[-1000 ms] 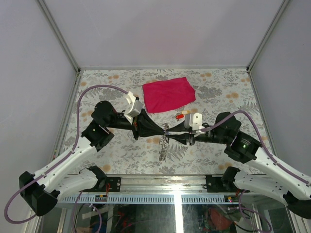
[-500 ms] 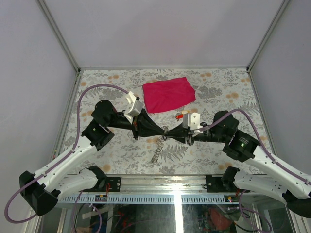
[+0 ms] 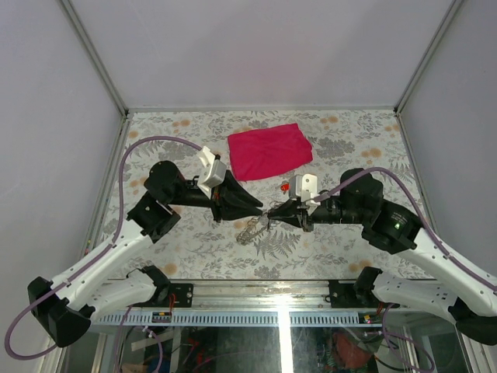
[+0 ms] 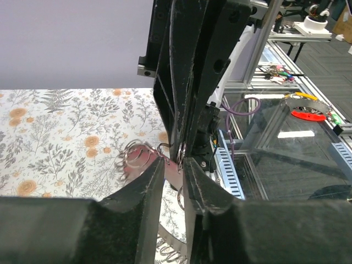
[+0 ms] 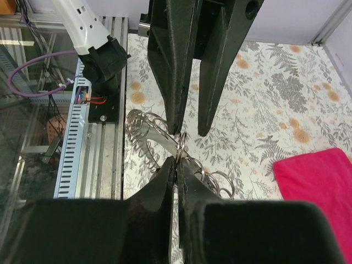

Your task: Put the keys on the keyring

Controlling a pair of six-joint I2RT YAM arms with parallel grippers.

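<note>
The keyring [image 5: 181, 142] stands edge-on, a thin shiny loop, with my right gripper [image 5: 176, 162] shut on its lower rim. Silver keys [image 5: 157, 137] on several small rings hang off it to both sides. My left gripper's fingers [image 5: 175, 82] stand apart just beyond the ring, one tip on each side. In the left wrist view my left gripper [image 4: 175, 168] is open by a narrow gap, with the keyring [image 4: 178, 154] in line with that gap and a key [image 4: 144, 159] to its left. From above, the left gripper [image 3: 260, 207] and right gripper [image 3: 272, 211] meet tip to tip over the dangling keys [image 3: 250, 231].
A red cloth [image 3: 269, 150] lies flat at the back middle of the floral table. A small red and white object [image 3: 286, 186] sits just behind the right gripper. The metal rail [image 3: 279, 291] runs along the table's near edge.
The right gripper has closed on the keyring. The left gripper has opened and drawn back slightly left. The hanging keys have swung left and lie farther back.
</note>
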